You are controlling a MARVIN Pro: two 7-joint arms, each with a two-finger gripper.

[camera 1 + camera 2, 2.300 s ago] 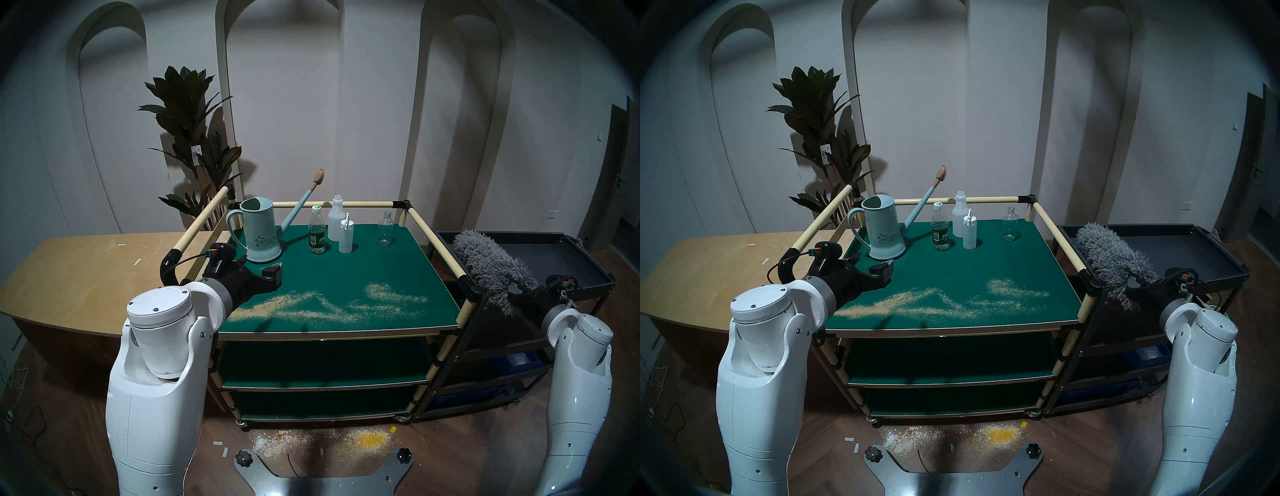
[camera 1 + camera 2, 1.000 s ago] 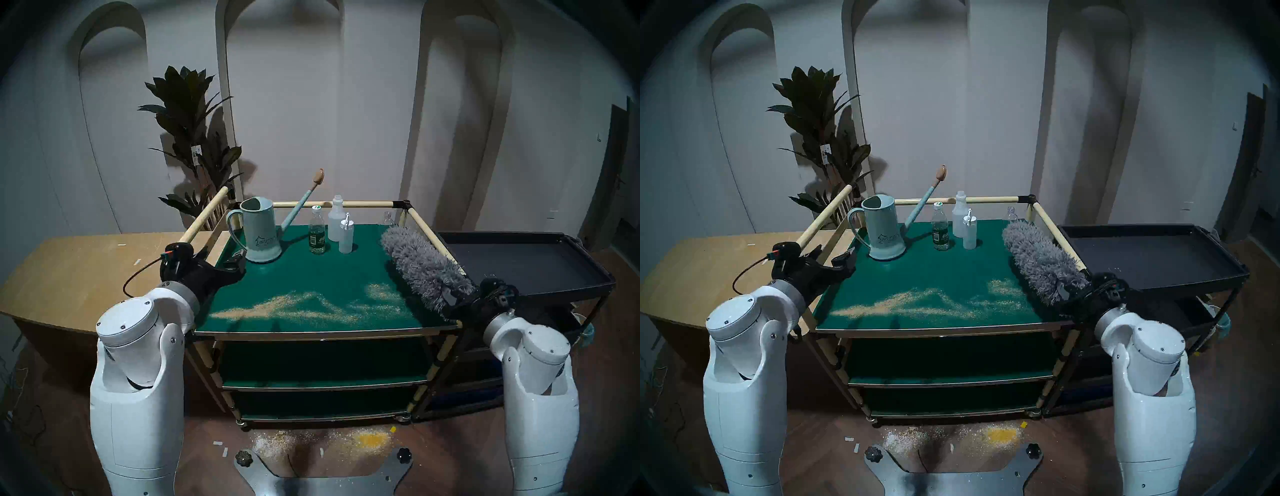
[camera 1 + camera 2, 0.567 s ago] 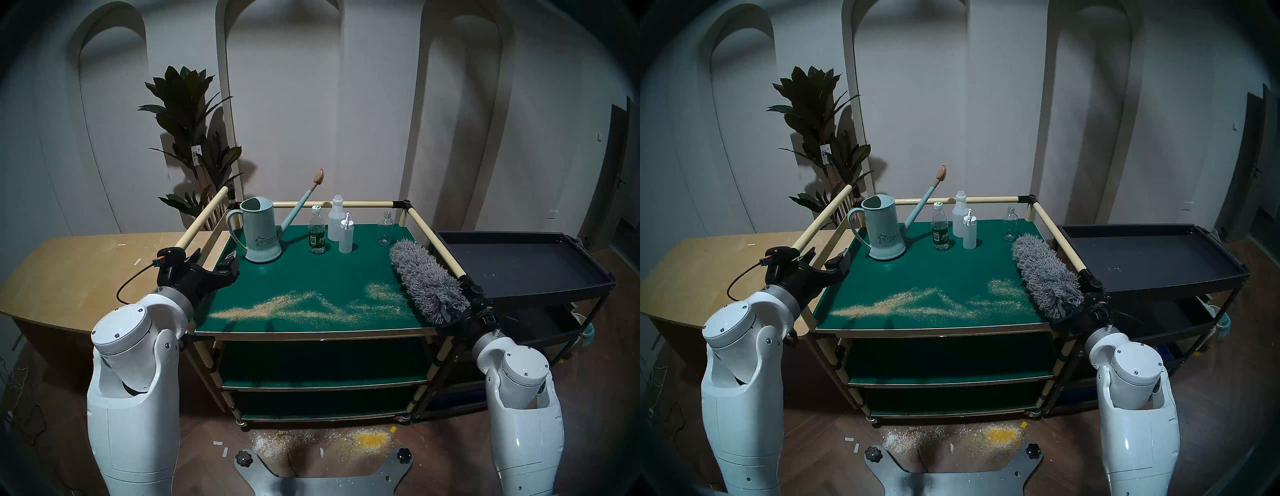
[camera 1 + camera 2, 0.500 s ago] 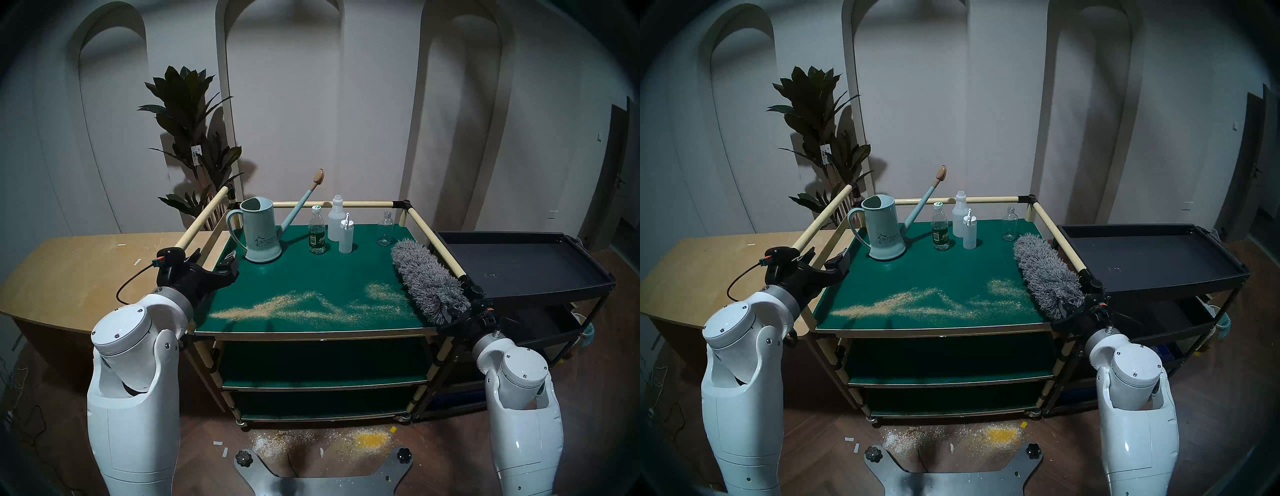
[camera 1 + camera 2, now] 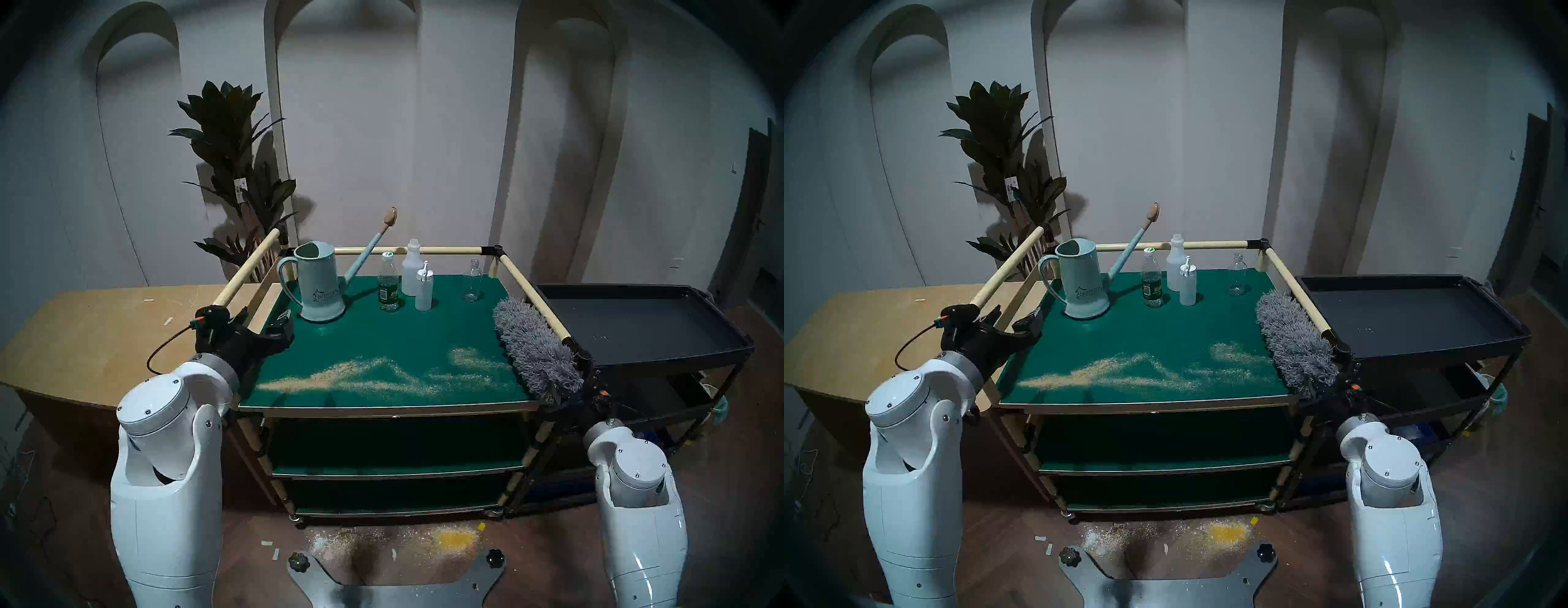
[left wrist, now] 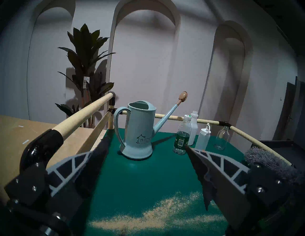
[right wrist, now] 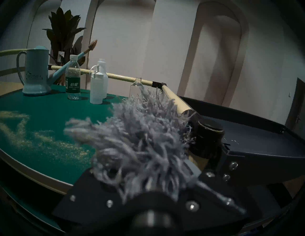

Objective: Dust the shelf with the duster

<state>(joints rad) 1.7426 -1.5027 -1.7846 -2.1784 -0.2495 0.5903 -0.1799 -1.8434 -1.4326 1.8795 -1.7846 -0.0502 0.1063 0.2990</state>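
Note:
The shelf is a three-tier rack with green boards and cream rails; tan grit lies across the front of its top board. The grey fluffy duster lies low along the right rail, its tip pointing to the back. My right gripper is shut on its handle at the front right corner, with fluff hiding the fingers. My left gripper stands open and empty at the board's left edge, facing the watering can.
At the back of the top board stand a pale blue watering can, three bottles and a small glass bottle. A black tray cart adjoins on the right and a wooden counter on the left. Grit lies on the floor.
The right arm carried the duster from over the black cart onto the shelf, then lowered it and slid it right against the right rail. The left gripper drew back to the left edge.

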